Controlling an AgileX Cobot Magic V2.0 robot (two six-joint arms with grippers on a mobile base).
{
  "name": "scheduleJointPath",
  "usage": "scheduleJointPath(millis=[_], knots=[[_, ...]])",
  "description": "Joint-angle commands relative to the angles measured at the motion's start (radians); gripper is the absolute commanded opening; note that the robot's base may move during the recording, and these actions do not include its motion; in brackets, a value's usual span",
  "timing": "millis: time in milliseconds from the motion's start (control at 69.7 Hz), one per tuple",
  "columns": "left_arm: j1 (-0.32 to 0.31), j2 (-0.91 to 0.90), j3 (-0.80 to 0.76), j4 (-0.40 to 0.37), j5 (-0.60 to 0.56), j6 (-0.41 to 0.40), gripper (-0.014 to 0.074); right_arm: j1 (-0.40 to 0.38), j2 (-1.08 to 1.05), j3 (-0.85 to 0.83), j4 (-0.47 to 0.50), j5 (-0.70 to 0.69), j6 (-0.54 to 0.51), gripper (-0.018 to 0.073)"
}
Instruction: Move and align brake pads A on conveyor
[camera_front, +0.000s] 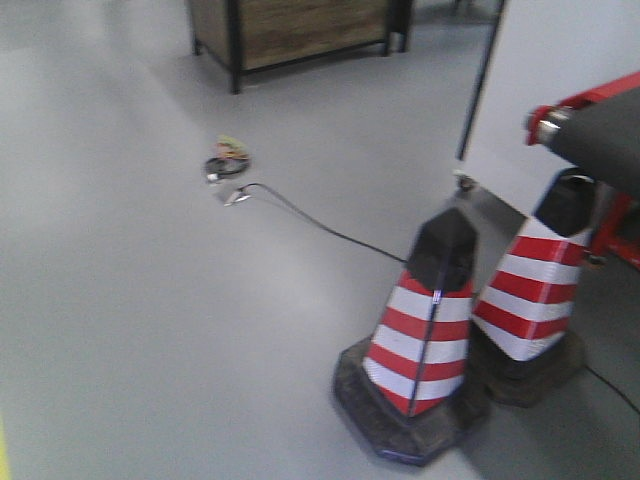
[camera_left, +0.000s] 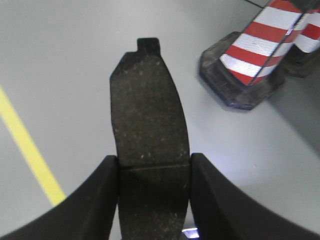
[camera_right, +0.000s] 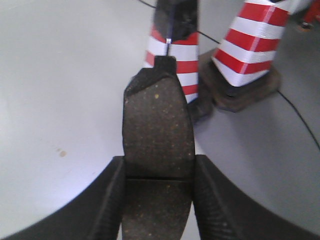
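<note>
In the left wrist view, my left gripper (camera_left: 154, 172) is shut on a brake pad A (camera_left: 147, 115), a dark curved pad with a centre groove, held out over the grey floor. In the right wrist view, my right gripper (camera_right: 159, 172) is shut on another brake pad A (camera_right: 157, 125), brown-grey and grooved, also hanging above the floor. A corner of the conveyor (camera_front: 610, 130), dark belt with a red frame, shows at the right edge of the front view. Neither gripper appears in the front view.
Two red-and-white striped cones (camera_front: 430, 320) (camera_front: 535, 290) stand on black bases on the floor by the conveyor end. A black cable (camera_front: 320, 225) runs across the floor to a floor socket (camera_front: 227, 163). A yellow line (camera_left: 30, 147) crosses the floor. A wooden cabinet (camera_front: 300, 30) stands behind.
</note>
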Motion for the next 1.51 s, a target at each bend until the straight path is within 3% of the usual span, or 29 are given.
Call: scheduleJointPath(millis=[0,1492], knots=[[-0.002,0.0,-0.026,-0.015,-0.067,-0.008,-0.0006,-0.003,-0.002,-0.029,-0.007,-0.071,0.0,0.0008],[-0.002,0.0,-0.026,-0.015,-0.067,-0.008,-0.0006,-0.003,-0.002,-0.029,-0.007,-0.071,0.0,0.0008]])
